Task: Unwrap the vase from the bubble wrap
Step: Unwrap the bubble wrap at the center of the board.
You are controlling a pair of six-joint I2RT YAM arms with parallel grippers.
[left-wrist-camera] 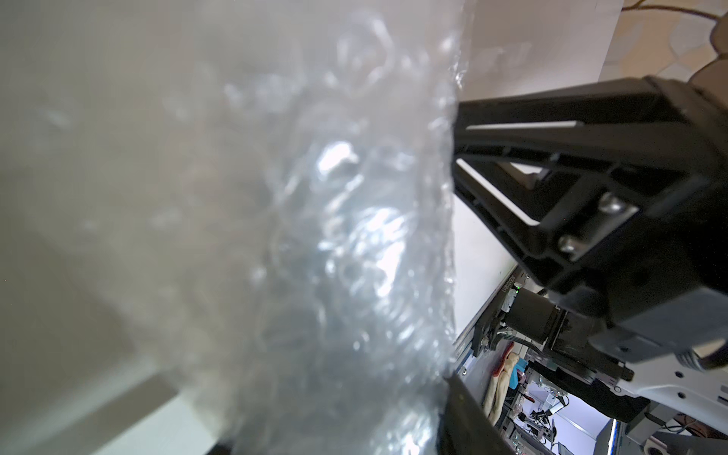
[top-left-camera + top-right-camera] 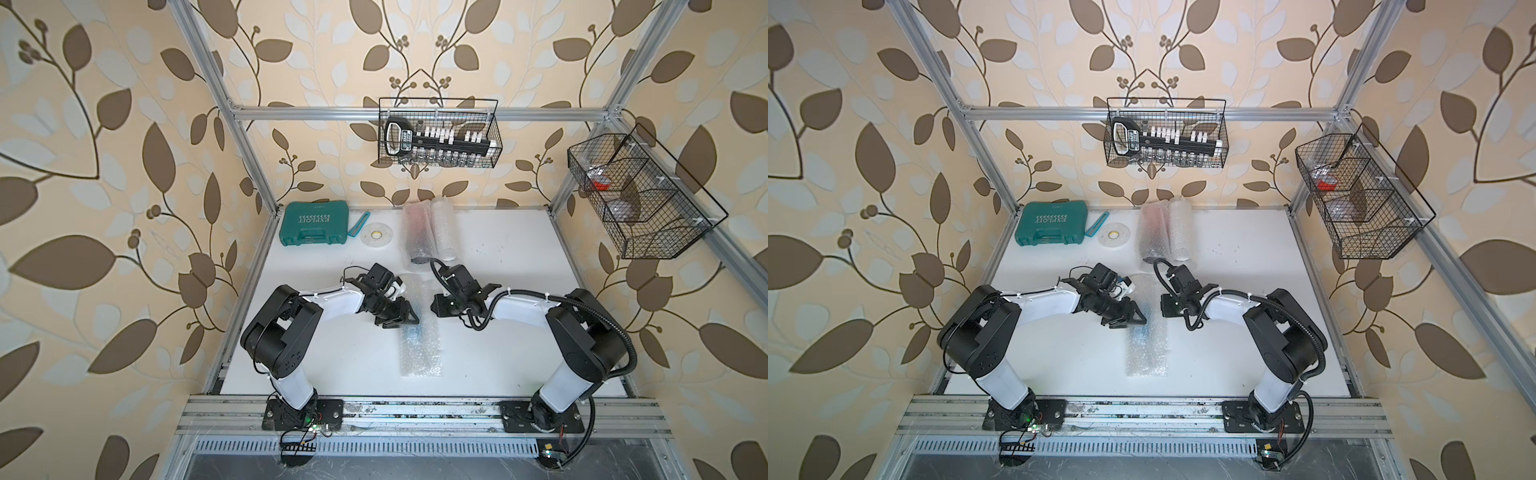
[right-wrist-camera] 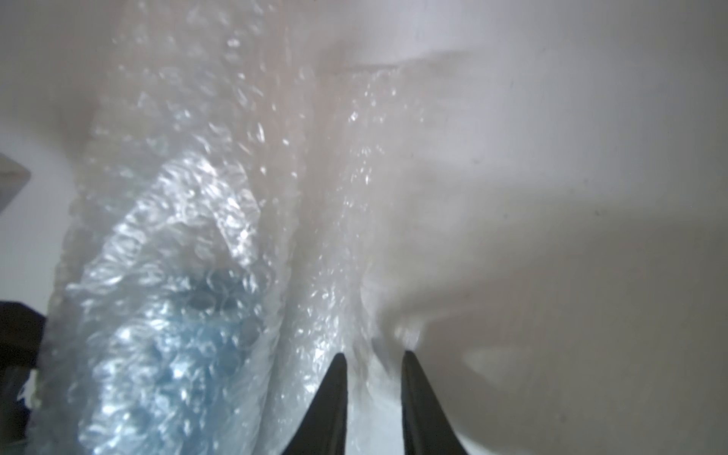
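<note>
A long bundle of bubble wrap (image 2: pixel 419 353) (image 2: pixel 1147 353) lies lengthwise mid-table. Through its clear layers a bluish vase (image 3: pixel 185 354) shows, blurred and still covered. My left gripper (image 2: pixel 409 320) (image 1: pixel 338 425) reaches in from the left and is shut on the bubble wrap (image 1: pixel 335 256), which fills the space between its fingers. My right gripper (image 2: pixel 436 306) (image 3: pixel 374 356) sits at the bundle's right side, opposite the left one. Its fingertips (image 3: pixel 338 366) stand a little apart, with the loose edge of the bubble wrap (image 3: pixel 323 275) lying between them.
Other bundles of bubble wrap (image 2: pixel 428 232) lie at the back of the white table (image 2: pixel 498 332). A green tool case (image 2: pixel 313 229), a teal strip (image 2: pixel 359 226) and a tape roll (image 2: pixel 376 237) sit back left. Wire baskets hang on the back rail (image 2: pixel 438 133) and on the right frame (image 2: pixel 636 195).
</note>
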